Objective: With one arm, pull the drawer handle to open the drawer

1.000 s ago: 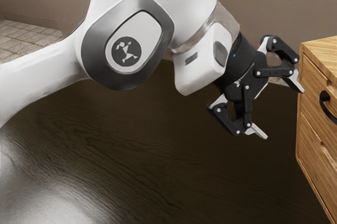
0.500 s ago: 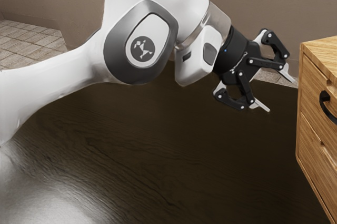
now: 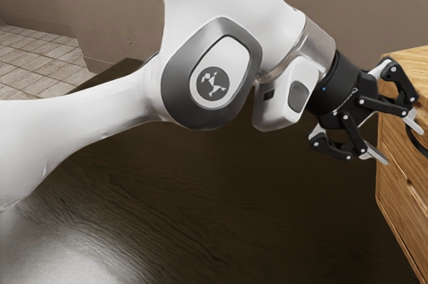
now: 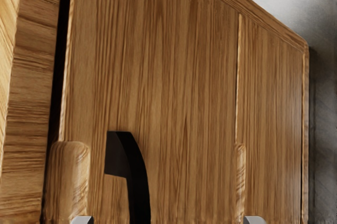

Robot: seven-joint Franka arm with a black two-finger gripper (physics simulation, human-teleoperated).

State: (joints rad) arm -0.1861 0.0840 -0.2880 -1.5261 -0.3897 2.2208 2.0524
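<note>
A wooden drawer cabinet (image 3: 400,194) stands at the exterior view's right edge. Its upper drawer front carries a black curved handle (image 3: 421,145), partly hidden behind my hand. My black gripper (image 3: 400,142) is open and sits right at that drawer front, its silver fingertips (image 3: 378,158) spread on either side of the handle's level and holding nothing. In the wrist view the drawer front (image 4: 179,92) is very close, and the black handle (image 4: 130,176) lies between my two fingertips (image 4: 80,218), nearer to one of them. The drawer looks shut.
The dark wooden tabletop (image 3: 200,217) stretches below my arm. A lower drawer front (image 3: 394,220) sits under the upper one. A tiled floor (image 3: 33,57) and a brown wall lie behind.
My arm has reached toward the exterior view's right, carrying the open gripper from mid-table up to the drawer front. The drawer has not moved.
</note>
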